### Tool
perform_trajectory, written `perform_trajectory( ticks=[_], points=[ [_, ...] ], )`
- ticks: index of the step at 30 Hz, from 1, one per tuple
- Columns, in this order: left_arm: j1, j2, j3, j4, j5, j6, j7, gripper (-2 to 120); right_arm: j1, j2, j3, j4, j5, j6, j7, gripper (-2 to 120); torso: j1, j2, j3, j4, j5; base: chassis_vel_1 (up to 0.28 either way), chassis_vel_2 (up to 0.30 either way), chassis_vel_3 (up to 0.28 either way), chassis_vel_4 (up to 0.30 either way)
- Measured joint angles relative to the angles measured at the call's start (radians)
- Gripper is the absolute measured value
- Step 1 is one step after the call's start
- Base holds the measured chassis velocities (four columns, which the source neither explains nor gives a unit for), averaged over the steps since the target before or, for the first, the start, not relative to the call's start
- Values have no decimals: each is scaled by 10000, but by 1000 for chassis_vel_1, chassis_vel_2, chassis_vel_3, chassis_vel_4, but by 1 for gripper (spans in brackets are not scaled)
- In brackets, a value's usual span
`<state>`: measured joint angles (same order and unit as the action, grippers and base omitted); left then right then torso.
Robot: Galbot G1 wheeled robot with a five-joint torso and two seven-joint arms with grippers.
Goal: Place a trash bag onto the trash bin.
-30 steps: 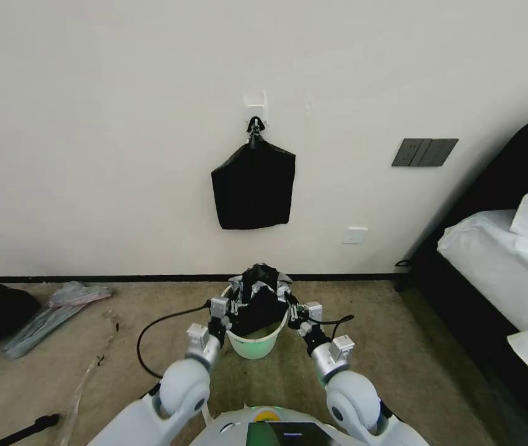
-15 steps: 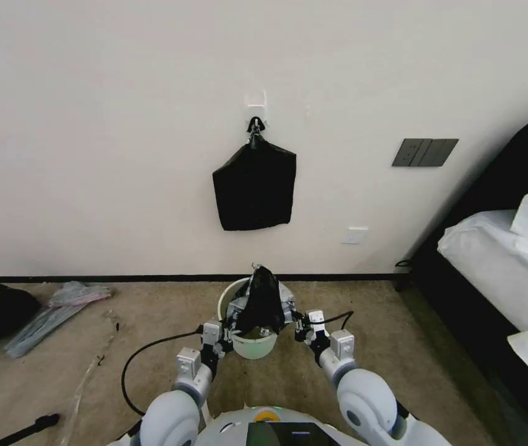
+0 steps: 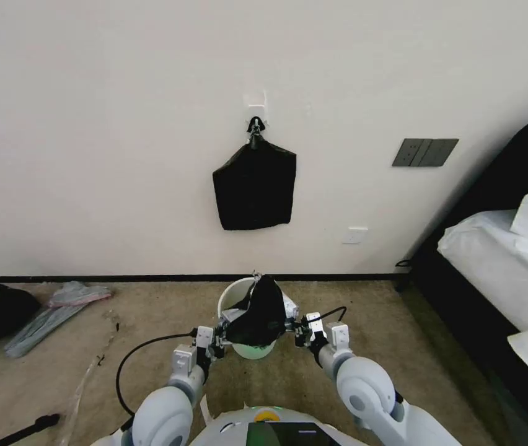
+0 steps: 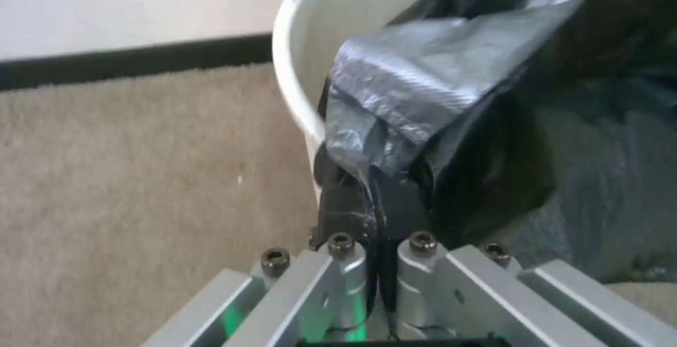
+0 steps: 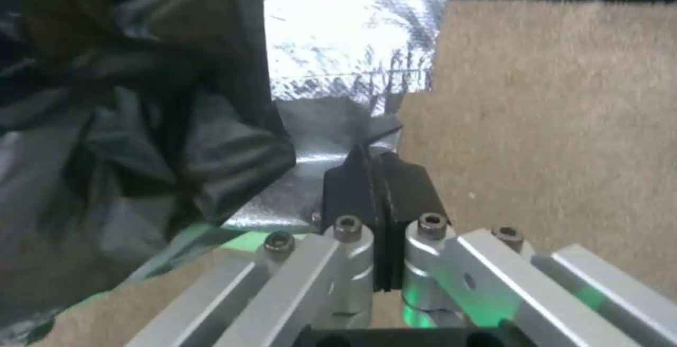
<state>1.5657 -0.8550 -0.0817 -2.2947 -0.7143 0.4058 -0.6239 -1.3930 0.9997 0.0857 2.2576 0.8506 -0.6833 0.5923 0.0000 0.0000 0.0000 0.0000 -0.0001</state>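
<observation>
Head view: the trash bin (image 3: 234,296) stands on the carpet (image 3: 400,359) close to the wall (image 3: 121,124). The trash bag (image 3: 259,310) is draped over the bin's near rim and mouth, bunched into a dark peak. Left gripper (image 3: 219,342) and right gripper (image 3: 295,330) sit at either side of the bag, just in front of the bin. A flat black bundle (image 3: 254,189) hangs from a hook (image 3: 255,124) on the wall above.

Left wrist view: left gripper (image 4: 374,199) has its jaws pressed together, pinching a fold of the trash bag (image 4: 437,103); the trash bin (image 4: 296,72) rim lies just beyond.

Right wrist view: right gripper (image 5: 374,177) is clamped on the trash bag (image 5: 331,109) edge, above the carpet (image 5: 550,125).
</observation>
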Motion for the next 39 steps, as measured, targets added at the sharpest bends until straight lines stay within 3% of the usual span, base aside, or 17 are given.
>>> perform_trajectory(
  ticks=[5,15,19,34,36,39],
  points=[
    [0,63,-14,157,-268,351,-116,0,67,157,-110,-274,318,-256,231,0,0,0,0,-1,0,0,0,0,0],
    [-526,-46,-23,956,-415,355,-93,0,470,555,-385,-1051,215,-95,217,0,0,0,0,0,0,0,0,0,0],
    [-1002,-154,-36,1707,-418,149,80,0,614,755,-430,-1481,70,126,42,0,0,0,0,0,0,0,0,0,0],
    [-1482,-441,-9,2517,-126,-463,455,0,526,825,-458,-2002,-728,687,-684,0,0,0,0,0,1,0,0,0,0],
    [-1223,-381,-102,2374,-45,-466,510,0,307,735,-387,-1861,-824,697,-839,7,0,0,0,0,1,0,0,0,0],
    [-921,-349,-190,2168,42,-466,586,10,70,651,-341,-1638,-890,697,-915,14,0,0,0,0,2,0,0,0,0]
  ],
)
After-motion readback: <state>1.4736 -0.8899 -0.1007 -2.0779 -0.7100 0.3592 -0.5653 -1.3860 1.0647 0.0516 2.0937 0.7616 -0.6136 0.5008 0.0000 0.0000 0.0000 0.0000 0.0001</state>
